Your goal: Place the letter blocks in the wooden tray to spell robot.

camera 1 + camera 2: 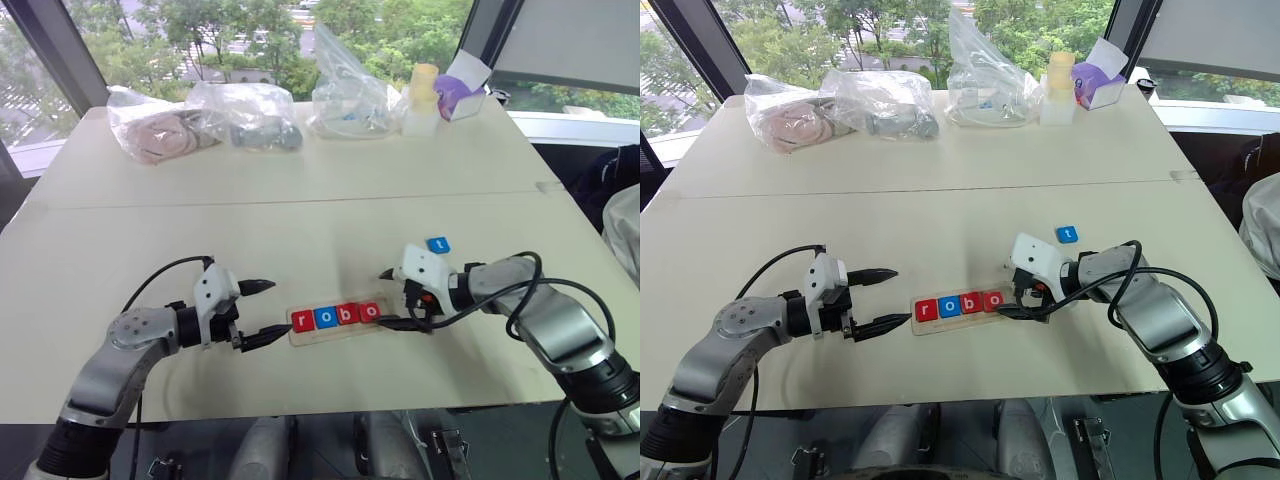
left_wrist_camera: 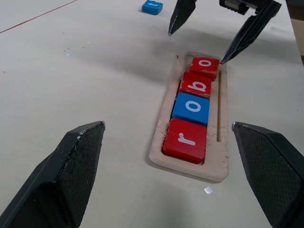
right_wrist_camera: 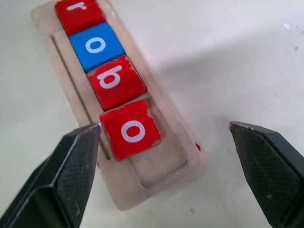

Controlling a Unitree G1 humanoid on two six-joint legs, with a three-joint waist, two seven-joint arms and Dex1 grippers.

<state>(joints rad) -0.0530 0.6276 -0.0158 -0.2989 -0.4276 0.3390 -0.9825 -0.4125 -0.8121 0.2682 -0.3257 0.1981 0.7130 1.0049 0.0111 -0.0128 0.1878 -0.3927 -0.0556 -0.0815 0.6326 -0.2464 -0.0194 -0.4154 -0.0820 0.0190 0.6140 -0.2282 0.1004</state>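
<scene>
The wooden tray (image 1: 332,336) lies across the table's near middle. In its slot sit a red "r" block (image 1: 303,321), a blue "o" (image 1: 326,318), a red "b" (image 1: 348,315) and a red "o" (image 3: 130,129), the last slightly askew with bare slot beyond it. A blue "t" block (image 1: 438,245) lies loose on the table, farther back on the right. My left gripper (image 1: 280,307) is open at the tray's left end, holding nothing. My right gripper (image 1: 383,299) is open at the tray's right end, its fingers straddling that end, holding nothing.
Clear plastic bags (image 1: 250,115) with contents line the table's far side, beside a yellow-topped container (image 1: 422,98) and a white and purple box (image 1: 462,90). A seam (image 1: 300,200) crosses the tabletop. The table's front edge runs close below the tray.
</scene>
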